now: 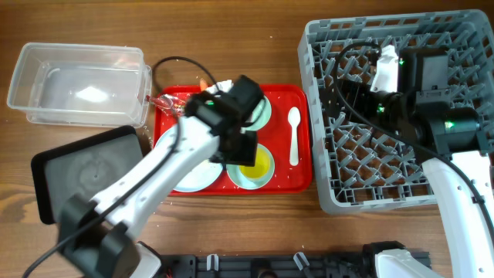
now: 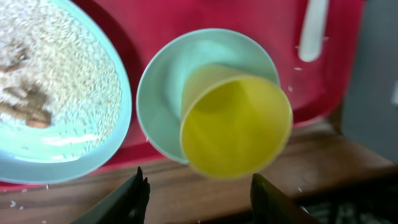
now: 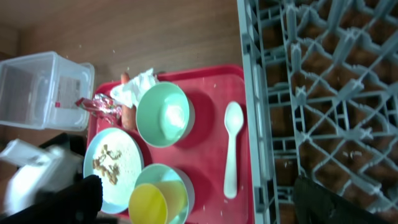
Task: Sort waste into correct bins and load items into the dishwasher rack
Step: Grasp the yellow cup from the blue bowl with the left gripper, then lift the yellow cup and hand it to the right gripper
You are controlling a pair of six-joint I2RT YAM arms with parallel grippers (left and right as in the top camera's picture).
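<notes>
Yellow cup [image 2: 236,124] is seated, tilted, in a bowl [image 2: 163,93] on the red tray [image 1: 282,100]. Left gripper [image 2: 199,194] is held above it, jaws apart. Right gripper [image 3: 196,202], jaws spread, is positioned right of the tray. Label [image 3: 60,96] on clear tub [image 3: 31,81] beside the tray cannot be read.

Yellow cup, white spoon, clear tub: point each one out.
yellow cup [image 2: 239,127], left wrist view, on its inner wall.
white spoon [image 3: 231,155], right wrist view, on the handle.
clear tub [image 1: 46,85], overhead view, on its bare floor.
</notes>
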